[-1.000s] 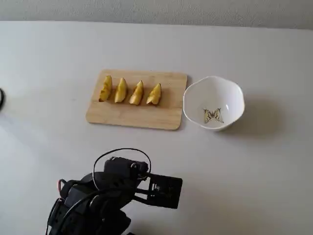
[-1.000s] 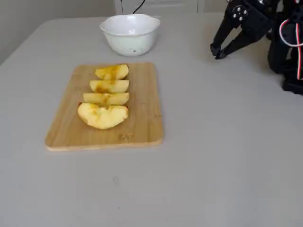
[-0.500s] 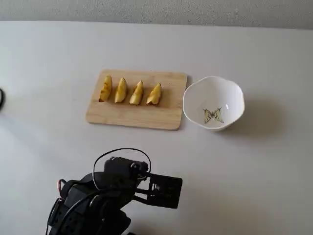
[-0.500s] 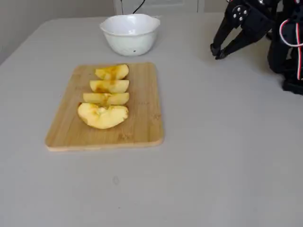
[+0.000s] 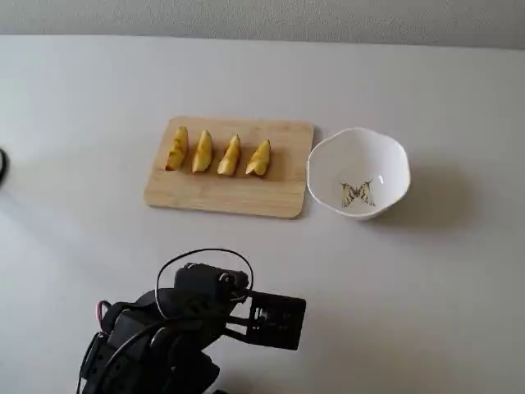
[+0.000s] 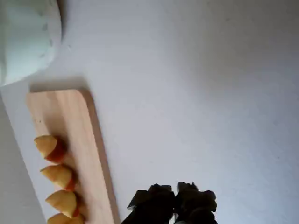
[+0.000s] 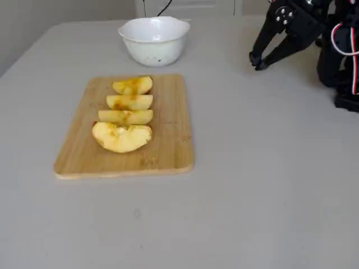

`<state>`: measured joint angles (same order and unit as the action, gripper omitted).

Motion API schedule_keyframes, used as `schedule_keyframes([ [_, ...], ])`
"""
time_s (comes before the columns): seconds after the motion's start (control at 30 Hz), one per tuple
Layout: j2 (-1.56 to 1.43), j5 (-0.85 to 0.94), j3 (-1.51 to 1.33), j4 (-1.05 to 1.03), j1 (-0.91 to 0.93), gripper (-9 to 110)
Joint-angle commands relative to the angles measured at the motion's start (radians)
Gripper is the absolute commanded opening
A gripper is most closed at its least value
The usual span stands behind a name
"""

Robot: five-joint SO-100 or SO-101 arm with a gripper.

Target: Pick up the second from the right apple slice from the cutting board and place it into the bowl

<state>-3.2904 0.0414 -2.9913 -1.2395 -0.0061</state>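
Between the gripper and the cutting board lies bare table, so the way is open. The four apple slices stand close together (narrow gaps only). The bowl sits just beside the board's end.

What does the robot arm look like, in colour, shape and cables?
The arm is black plastic throughout, built of boxy blocks. Its gripper has two slim black fingers that narrow to points, with small silver screws near their base. A thin black cable loops over the top, and red and white wires run along the side.
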Motion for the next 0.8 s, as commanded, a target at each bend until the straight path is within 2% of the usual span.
schedule_keyframes([
  [0.0, 0.0, 0.011, 0.005, 0.018, -0.002, 0],
  [0.17, 0.0, 0.003, 0.002, 0.055, 0.04, 0],
  [0.3, 0.002, 0.031, 0.044, 0.071, 0.081, 6],
  [0.33, 0.002, 0.106, 0.08, 0.049, 0.081, 10],
  [0.43, 0.002, 0.44, 0.202, -0.015, 0.034, 11],
  [0.5, 0.023, 0.549, 0.293, -0.054, -0.06, 12],
  [0.53, 0.098, 0.577, 0.364, -0.061, -0.106, 13],
  [0.63, 0.566, 0.612, 0.707, -0.133, -0.207, 15],
  [0.77, 0.962, 0.666, 1.109, -0.244, -0.314, 28],
])
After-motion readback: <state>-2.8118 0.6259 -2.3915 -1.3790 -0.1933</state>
